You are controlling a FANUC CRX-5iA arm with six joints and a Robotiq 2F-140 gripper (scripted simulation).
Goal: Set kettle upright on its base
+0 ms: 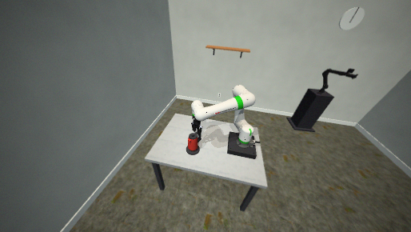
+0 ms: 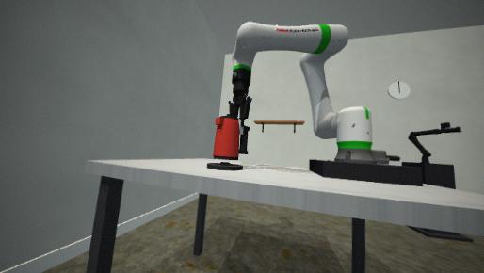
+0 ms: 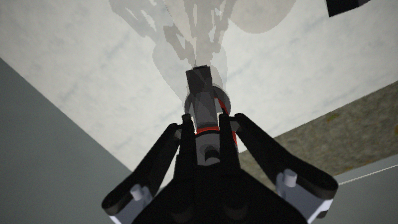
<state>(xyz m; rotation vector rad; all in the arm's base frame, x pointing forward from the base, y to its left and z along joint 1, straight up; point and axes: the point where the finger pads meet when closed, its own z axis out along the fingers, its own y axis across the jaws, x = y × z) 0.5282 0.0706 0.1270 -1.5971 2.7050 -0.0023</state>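
Note:
A red kettle [image 1: 193,142] [image 2: 226,137] with a dark handle hangs upright in my gripper [image 1: 196,129] [image 2: 239,118] [image 3: 204,131], which is shut on the kettle's handle at the top. In the exterior view the kettle's bottom floats a little above the black round base [image 2: 225,166] [image 1: 187,151] on the white table [image 1: 172,140] [image 2: 292,185]. The kettle stands right over the base. In the wrist view I see the dark handle [image 3: 202,95] between my fingers, a thin red rim [image 3: 207,130] and the kettle's grey top around it. The stud on the base is hidden.
The arm's black mount [image 1: 241,146] [image 2: 367,170] stands on the table's right part. The table's left edge is close to the base. A black stand with a camera arm [image 1: 312,108] is on the floor far right. A wooden shelf [image 1: 228,49] hangs on the back wall.

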